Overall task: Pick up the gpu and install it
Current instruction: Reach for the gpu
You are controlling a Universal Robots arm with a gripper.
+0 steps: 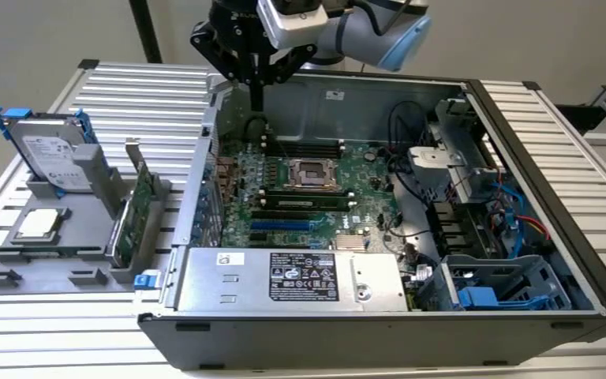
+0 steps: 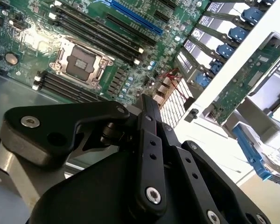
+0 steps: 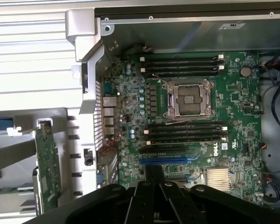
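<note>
While gpu (image 1: 132,215) stands racked, arm (image 1: 379,31) overhangs case (image 1: 387,341)

so the gpu (image 1: 135,209) stands on edge in the tray (image 1: 29,276) at the exterior view's left of the case (image 1: 387,339), hard drive (image 1: 50,154) behind it, chip (image 1: 38,225) further left, motherboard (image 1: 314,197) inside the case, power supply (image 1: 282,276) in front

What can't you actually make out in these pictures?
- gpu: its back face is turned away in both wrist views, and it stands nearly edge-on in the exterior view.
- Motherboard: one edge is hidden behind the jaws in the first wrist view.
- Arm: cut off by the exterior view's top edge.
- Label on the silver box: too small to read in the exterior view.
</note>
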